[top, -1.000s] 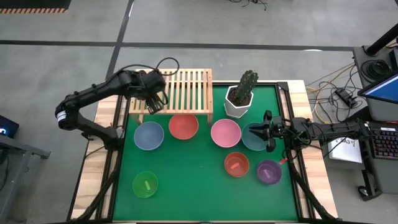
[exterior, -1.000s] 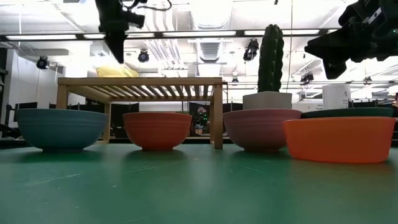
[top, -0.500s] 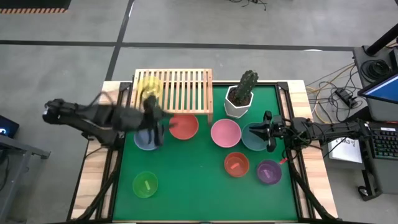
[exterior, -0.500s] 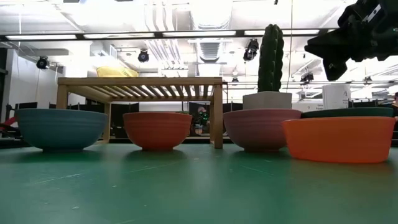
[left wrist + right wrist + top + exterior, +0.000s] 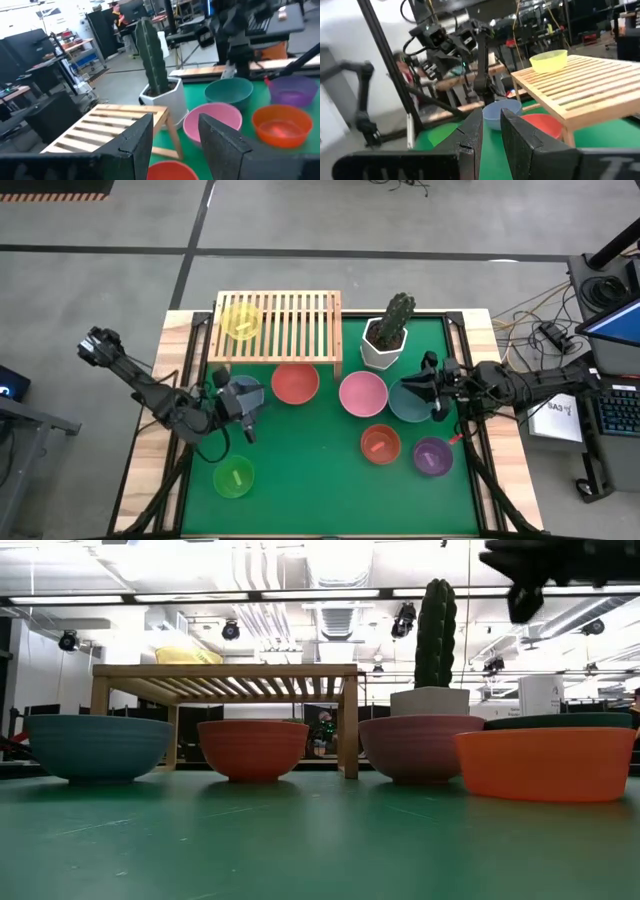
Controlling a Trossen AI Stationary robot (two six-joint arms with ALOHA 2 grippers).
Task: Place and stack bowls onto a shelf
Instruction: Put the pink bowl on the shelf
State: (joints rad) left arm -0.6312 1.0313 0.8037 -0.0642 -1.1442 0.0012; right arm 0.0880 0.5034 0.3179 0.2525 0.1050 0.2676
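A yellow bowl (image 5: 240, 320) sits upright on the left end of the light-wood shelf (image 5: 290, 330); it also shows in the low view (image 5: 188, 655) and the right wrist view (image 5: 549, 60). Blue-grey (image 5: 246, 386), coral-red (image 5: 295, 383), pink (image 5: 362, 393) and teal (image 5: 403, 402) bowls stand in a row on the mat in front of the shelf. Red-orange (image 5: 380, 444), purple (image 5: 432, 456) and lime green (image 5: 233, 477) bowls stand nearer. My left gripper (image 5: 243, 408) is open and empty over the blue-grey bowl, pointing toward the table's right. My right gripper (image 5: 432, 387) hovers over the teal bowl's right rim, fingers a narrow gap apart, empty.
A white faceted pot with a cactus (image 5: 385, 340) stands right of the shelf, at the far edge of the green mat (image 5: 310, 480). Bare mat lies in the near middle. The shelf's slats right of the yellow bowl are bare.
My left gripper has swung from above the shelf's left end toward the table's near edge and up, to over the blue-grey bowl. The yellow bowl stays on the shelf. My right gripper has risen a little over the teal bowl.
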